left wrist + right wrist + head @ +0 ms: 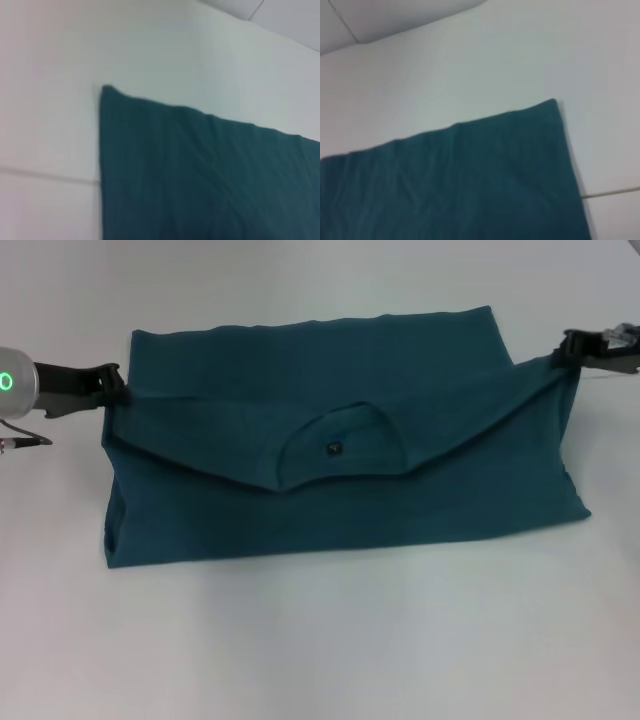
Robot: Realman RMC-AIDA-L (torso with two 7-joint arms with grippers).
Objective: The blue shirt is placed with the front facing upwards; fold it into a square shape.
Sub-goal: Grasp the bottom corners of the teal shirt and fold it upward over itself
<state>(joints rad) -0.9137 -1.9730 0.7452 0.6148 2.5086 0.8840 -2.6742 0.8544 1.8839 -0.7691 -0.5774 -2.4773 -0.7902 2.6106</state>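
The blue shirt (340,490) lies across the white table as a wide band, plain side up. Its collar end is folded toward me, and the round collar (340,445) with a small dark tag shows in the middle. My left gripper (118,392) is at the shirt's left end, shut on the corner of the folded flap. At the right end my right gripper (562,355) is shut on the other corner, and the cloth runs up taut to it. The left wrist view shows a far corner of the shirt (200,175). In the right wrist view the other far corner of the shirt (470,185) appears. Neither wrist view shows fingers.
The white table (320,640) reaches out on all sides of the shirt. A thin seam in the tabletop (50,175) runs beside the cloth's edge, and the right wrist view shows a seam (612,192) too.
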